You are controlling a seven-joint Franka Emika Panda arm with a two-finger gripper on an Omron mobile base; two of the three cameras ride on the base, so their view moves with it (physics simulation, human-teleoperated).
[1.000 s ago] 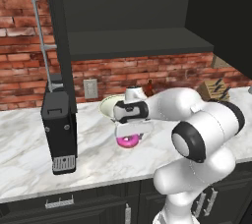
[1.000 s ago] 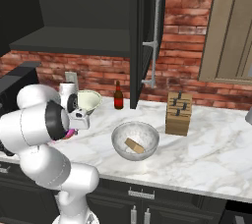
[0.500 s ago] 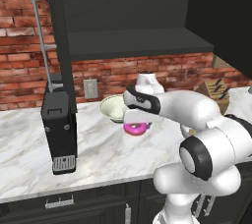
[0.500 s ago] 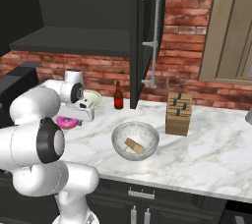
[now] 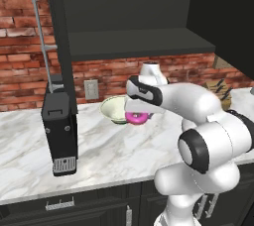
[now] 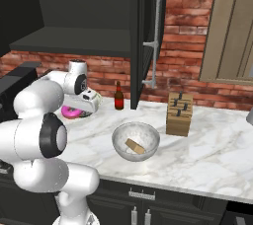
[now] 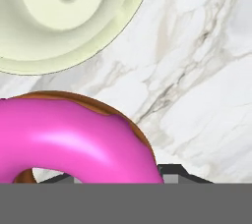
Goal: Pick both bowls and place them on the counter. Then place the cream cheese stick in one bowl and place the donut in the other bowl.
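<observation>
Since a second ago, the donut [image 5: 137, 117] has been carried up and back from lower over the counter [image 5: 109, 150], and it is now held just beside the cream bowl [image 5: 115, 108]. In the hand view the pink ring [image 7: 74, 142] is seen right at the gripper [image 7: 123, 179], with the bowl's pale inside [image 7: 64, 16] just ahead, so it is not yet over the middle of the bowl.

The gripper is closed on the donut, part way shut, with the ring pinched across one side. The donut is judged to be light and a bit soft, and its shiny icing may be slippery, so it is best held gently across the ring and not squeezed hard.

In the right base view the grey marbled bowl [image 6: 136, 141] is seen standing well apart on the counter, with the cream cheese stick [image 6: 134, 146] already lying inside it. Only the donut is left to be dropped in.
</observation>
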